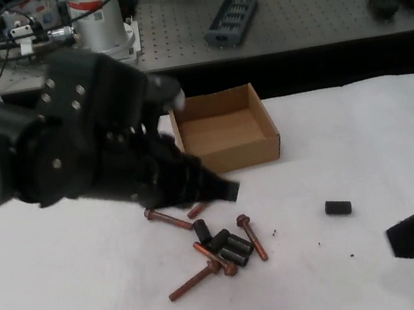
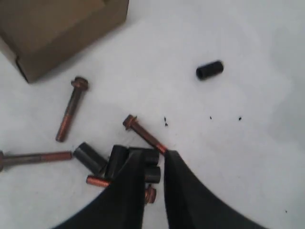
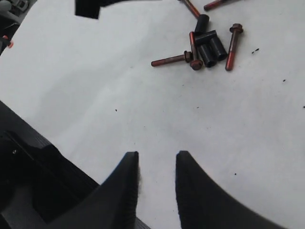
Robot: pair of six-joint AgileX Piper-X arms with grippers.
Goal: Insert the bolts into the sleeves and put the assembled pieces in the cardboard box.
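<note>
Left hand (image 2: 155,155) slightly parted, empty, just over the clustered sleeves (image 2: 90,158) and bolts (image 2: 143,134).

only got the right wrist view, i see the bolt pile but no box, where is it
observer: the cardboard box stands on the white cloth just beyond the pile of bolts and sleeves, open side up.
operator: any sleeves outside the pile
observer: yes, one lone sleeve lies apart from it, off to the pile's right in the high view.
operator: and the left arm
observer: the left gripper hangs right over the pile, its fingers a narrow gap apart.
</note>
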